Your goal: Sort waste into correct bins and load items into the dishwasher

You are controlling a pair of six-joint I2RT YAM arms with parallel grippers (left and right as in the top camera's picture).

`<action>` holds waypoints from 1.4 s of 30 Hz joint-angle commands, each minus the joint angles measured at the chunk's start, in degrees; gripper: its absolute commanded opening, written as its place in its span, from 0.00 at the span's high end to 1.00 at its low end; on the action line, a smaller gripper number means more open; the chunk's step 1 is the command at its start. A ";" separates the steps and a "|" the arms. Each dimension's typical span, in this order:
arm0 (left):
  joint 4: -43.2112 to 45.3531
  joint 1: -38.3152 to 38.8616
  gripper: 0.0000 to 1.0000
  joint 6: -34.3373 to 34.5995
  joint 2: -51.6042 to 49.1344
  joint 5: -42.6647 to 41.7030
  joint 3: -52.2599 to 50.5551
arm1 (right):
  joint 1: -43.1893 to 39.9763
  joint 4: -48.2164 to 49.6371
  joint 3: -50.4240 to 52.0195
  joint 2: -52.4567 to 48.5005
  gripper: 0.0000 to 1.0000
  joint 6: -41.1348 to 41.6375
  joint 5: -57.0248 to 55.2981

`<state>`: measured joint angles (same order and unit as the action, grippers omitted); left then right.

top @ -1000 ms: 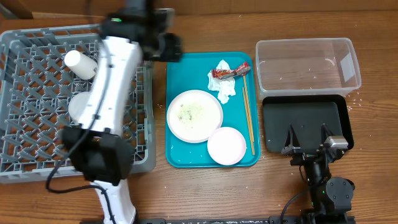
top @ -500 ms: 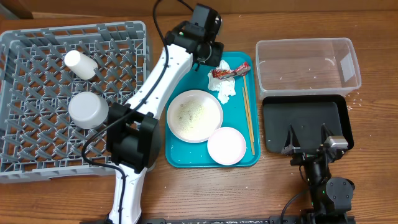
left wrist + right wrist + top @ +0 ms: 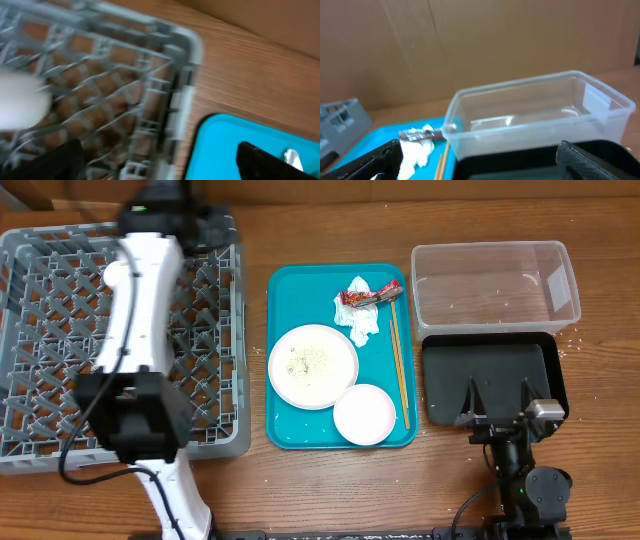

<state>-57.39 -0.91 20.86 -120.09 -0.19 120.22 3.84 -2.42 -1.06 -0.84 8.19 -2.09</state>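
Observation:
My left gripper [image 3: 200, 228] [image 3: 162, 160] is open and empty, above the far right corner of the grey dish rack [image 3: 50, 390] [image 3: 115, 100]. A white cup [image 3: 112, 272] lies in the rack, a white blur in the left wrist view [image 3: 20, 102]. The white bowl is hidden under my arm. On the teal tray [image 3: 300, 290] lie a white plate with rice grains [image 3: 312, 365], a small white bowl [image 3: 364, 413], a crumpled napkin [image 3: 360, 322] [image 3: 415, 150] and a red wrapper [image 3: 370, 293] [image 3: 420, 133]. My right gripper [image 3: 495, 408] [image 3: 480, 162] is open and empty at the near edge of the black tray [image 3: 490, 370] [image 3: 520, 160].
The clear tub [image 3: 495, 280] [image 3: 535, 115] stands behind the black tray at the right. Wooden chopsticks [image 3: 399, 360] [image 3: 440, 162] lie along the teal tray's right side. My left arm stretches over the middle of the rack. Bare wood lies along the table's front.
My left gripper swung left from above the tray's far edge to the rack's far right corner. The arm now covers the white bowl. The right arm has not moved.

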 commanded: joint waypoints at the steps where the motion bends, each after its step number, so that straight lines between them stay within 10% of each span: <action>1: -1.40 -2.34 0.00 1.70 0.94 -4.52 0.74 | 0.26 2.64 0.59 0.68 0.00 2.01 0.42; 13: 1.90 -4.81 0.00 1.66 0.94 -1.75 0.74 | 0.17 49.81 -4.39 -6.05 0.00 2.21 -0.26; 17: 1.86 -4.70 0.00 1.66 0.94 -1.73 0.74 | 0.17 44.72 -15.04 -15.93 0.00 -3.65 5.44; 33: 1.86 -4.59 0.00 1.66 0.94 -1.75 0.74 | 3.34 -25.46 -85.68 -75.80 0.00 -6.54 21.77; 42: 1.86 -4.59 0.00 1.66 0.94 -1.73 0.74 | 4.52 -27.61 -89.68 -86.84 0.00 -4.76 38.12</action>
<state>-55.70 -5.34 21.54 -120.01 -2.33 120.27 8.27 -30.46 -88.95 -85.89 2.79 26.87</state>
